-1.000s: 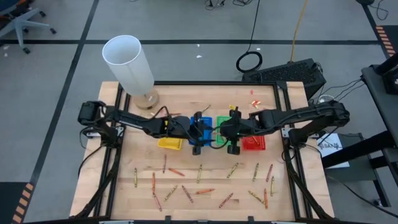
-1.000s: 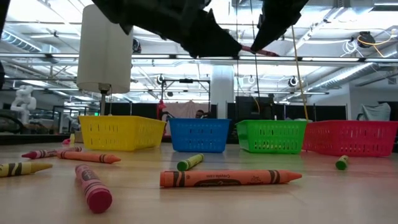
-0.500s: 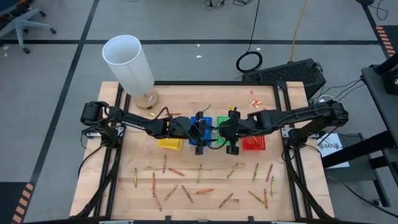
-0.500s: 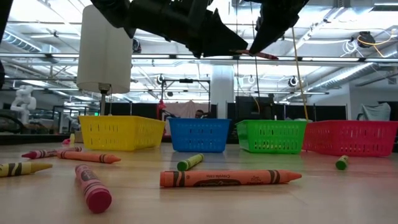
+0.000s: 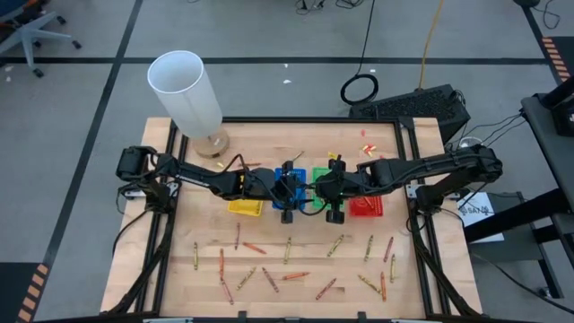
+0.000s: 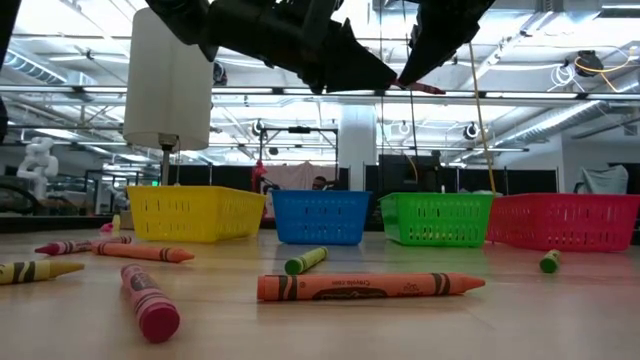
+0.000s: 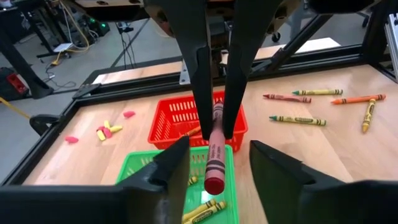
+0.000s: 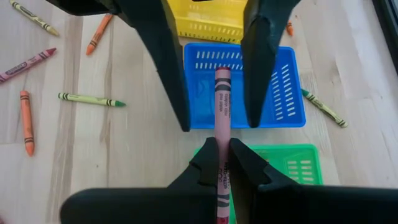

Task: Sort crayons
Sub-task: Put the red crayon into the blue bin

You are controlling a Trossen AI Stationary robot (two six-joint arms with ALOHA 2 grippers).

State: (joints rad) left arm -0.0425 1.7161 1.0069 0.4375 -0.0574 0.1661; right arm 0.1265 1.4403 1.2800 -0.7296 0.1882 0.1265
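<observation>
Both grippers meet in mid-air over the row of trays: yellow [image 5: 244, 206], blue [image 5: 296, 175], green [image 5: 320, 175] and red [image 5: 366, 208]. My right gripper [image 8: 222, 146] is shut on a red-pink crayon [image 6: 420, 87]. My left gripper [image 7: 219, 149] faces it, open. Its fingers stand on either side of the crayon's free end [image 8: 222, 81] without touching it. Several more crayons [image 5: 296, 276] lie flat on the table's near half, among them an orange one [image 6: 370, 287]. My right gripper pinches the crayon's paper-wrapped body [image 8: 221, 140] between its two fingers. The crayon runs along the fingers and sticks out well past their ends [image 7: 214, 143]. The fingers slant down from the table's right side. The crayon is lifted clear, above the blue and green trays.
A tall white cylinder on a round foot [image 5: 184, 94] stands at the far left corner. Small pink and yellow scraps [image 5: 366, 148] lie behind the red tray. Some crayons lie inside the green tray [image 7: 202, 211] and the red tray [image 7: 193, 130].
My left gripper has edged a little toward my right gripper, so more of the crayon's free end now lies between its fingers. My right gripper and the crayon have kept still.
</observation>
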